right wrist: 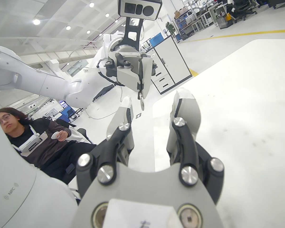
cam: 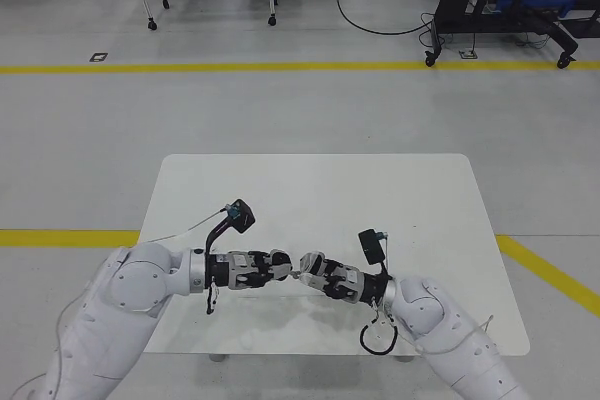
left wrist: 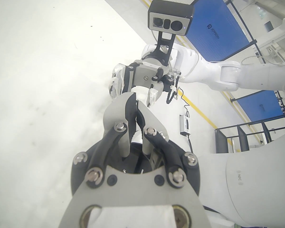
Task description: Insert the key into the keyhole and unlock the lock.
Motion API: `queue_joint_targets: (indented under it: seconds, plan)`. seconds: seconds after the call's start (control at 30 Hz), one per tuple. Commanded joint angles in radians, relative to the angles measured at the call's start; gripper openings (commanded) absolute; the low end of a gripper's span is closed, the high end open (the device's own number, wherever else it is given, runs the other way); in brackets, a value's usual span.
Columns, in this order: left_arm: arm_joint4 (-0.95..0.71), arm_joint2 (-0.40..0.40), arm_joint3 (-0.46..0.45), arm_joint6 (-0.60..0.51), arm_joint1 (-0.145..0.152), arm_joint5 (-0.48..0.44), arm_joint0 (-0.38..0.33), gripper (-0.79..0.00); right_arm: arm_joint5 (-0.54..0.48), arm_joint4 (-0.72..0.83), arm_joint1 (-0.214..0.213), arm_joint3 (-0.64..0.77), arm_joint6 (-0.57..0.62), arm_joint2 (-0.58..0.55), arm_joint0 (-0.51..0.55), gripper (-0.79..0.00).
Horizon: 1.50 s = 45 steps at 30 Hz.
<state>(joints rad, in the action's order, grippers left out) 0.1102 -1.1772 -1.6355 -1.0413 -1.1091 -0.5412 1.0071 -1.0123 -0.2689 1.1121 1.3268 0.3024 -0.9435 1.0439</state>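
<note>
Left hand (left wrist: 135, 106) is clamped on a small key (right wrist: 141, 102), which hangs from its fingertips. Right hand (right wrist: 154, 99) faces it, fingers spread apart. The 2 sit nearly tip to tip above the white surface (cam: 310, 190), near its front edge.

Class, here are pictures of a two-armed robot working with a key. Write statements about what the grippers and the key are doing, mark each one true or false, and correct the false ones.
1. The left gripper is shut on a small metal key. True.
2. The right gripper grips a lock. False: it is open, with nothing between its fingers.
3. The two grippers point at each other, tips close together, above the white table. True.
4. The key lies flat on the table. False: it hangs from the left gripper's tips, clear of the table.
</note>
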Motion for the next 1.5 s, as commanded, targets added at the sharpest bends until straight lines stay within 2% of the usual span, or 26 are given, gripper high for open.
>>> queue_joint_targets:
  seconds: [0.0,0.1,0.13,0.2,0.3,0.67,0.7,0.73,1.0,1.13,1.23,1.33,1.4,1.47]
  plan:
    - [-0.001,0.002,0.003,0.004,0.001,0.0,-0.002,-0.785,0.0,0.012,-0.002,0.003,0.014,0.008,-0.003,-0.471]
    - [0.0,0.009,0.008,0.012,0.002,0.001,-0.004,-0.785,0.0,0.026,-0.005,0.007,0.026,0.017,-0.009,-0.486]
    - [0.001,0.012,0.01,0.017,0.002,0.0,-0.004,-0.785,0.0,0.027,-0.005,0.007,0.031,0.022,-0.011,-0.514]
    - [0.001,0.018,0.014,0.025,0.003,-0.002,-0.005,-0.785,0.0,0.029,-0.005,0.005,0.036,0.032,-0.017,-0.6]
    - [0.001,0.024,0.019,0.033,0.004,-0.003,-0.005,-0.785,0.0,0.033,-0.005,0.002,0.035,0.039,-0.023,-0.785]
    - [0.013,0.017,0.018,0.056,0.014,0.011,0.012,-0.785,0.0,0.011,-0.013,0.004,0.014,0.044,-0.022,-0.785]
    - [0.012,0.016,0.016,0.054,0.015,0.013,0.012,-0.416,0.0,0.008,-0.013,0.004,0.012,0.045,-0.023,-0.785]
    - [0.013,0.014,0.014,0.054,0.016,0.016,0.014,0.0,0.0,0.005,-0.013,0.003,0.011,0.047,-0.023,-0.785]
    - [-0.003,-0.005,0.007,0.063,0.026,0.01,0.032,0.0,0.0,-0.009,-0.017,0.007,-0.023,0.047,-0.022,-0.785]
    - [-0.009,-0.047,0.003,0.075,0.036,0.0,0.056,0.0,0.0,-0.008,-0.023,0.008,-0.056,0.029,-0.014,-0.785]
    - [0.025,-0.113,-0.022,0.073,0.052,0.013,0.103,0.0,0.0,-0.015,-0.034,0.014,-0.106,-0.01,0.004,-0.785]
    - [0.077,-0.221,-0.078,0.071,0.073,0.046,0.172,0.0,0.0,-0.04,-0.046,0.04,-0.177,-0.059,0.039,-0.785]
    - [0.111,-0.306,-0.136,0.062,0.087,0.085,0.228,0.0,0.0,-0.051,-0.049,0.051,-0.204,-0.073,0.051,-0.785]
    - [0.15,-0.383,-0.205,0.024,0.1,0.167,0.286,0.0,0.0,-0.051,-0.049,0.051,-0.204,-0.073,0.051,-0.785]
